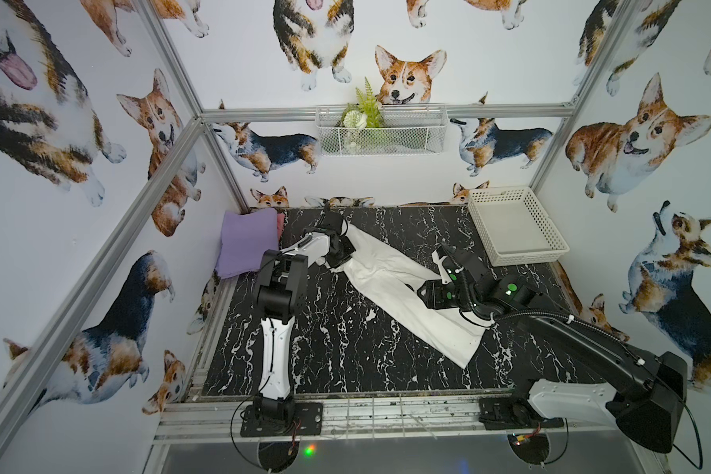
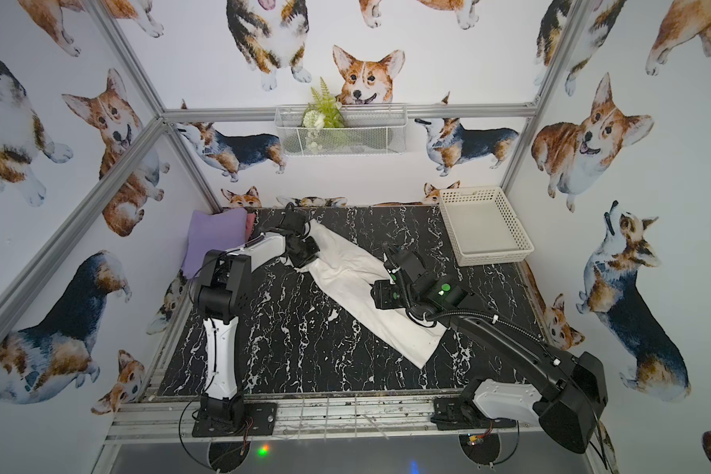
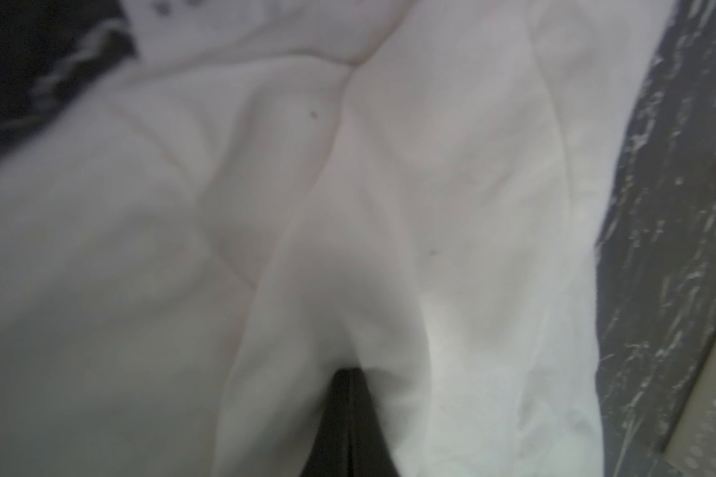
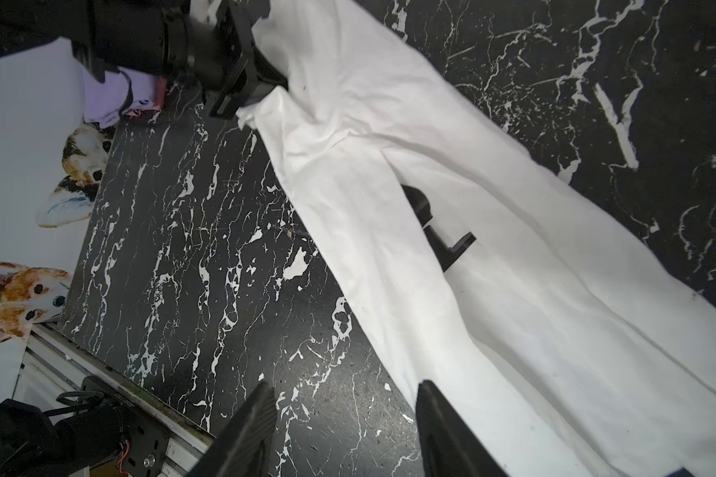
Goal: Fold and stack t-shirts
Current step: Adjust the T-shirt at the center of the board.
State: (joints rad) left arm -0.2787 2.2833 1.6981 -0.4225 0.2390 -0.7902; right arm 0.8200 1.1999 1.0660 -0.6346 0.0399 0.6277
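The left gripper [image 1: 343, 252] is pressed together, pinching the far end of the white t-shirt [image 1: 386, 275]; the right gripper [image 4: 344, 429] hangs spread and empty, straddling the shirt's 7 o'clock edge about midway along; the shirt lies as a long narrow strip on the table [image 1: 325, 328], running from 11 o'clock to 5 o'clock. The step looks like doubling the strip over; the pinched end should probably lift just clear, travel toward 5 o'clock along the strip's own line, and land square on the hem; the right jaws could pin the crease. The lavender t-shirt [image 1: 247, 242] sits folded at 10 o'clock, the pinkish t-shirt [image 1: 280, 225] just behind it; the basket [image 1: 526, 256] stands at 1 o'clock.
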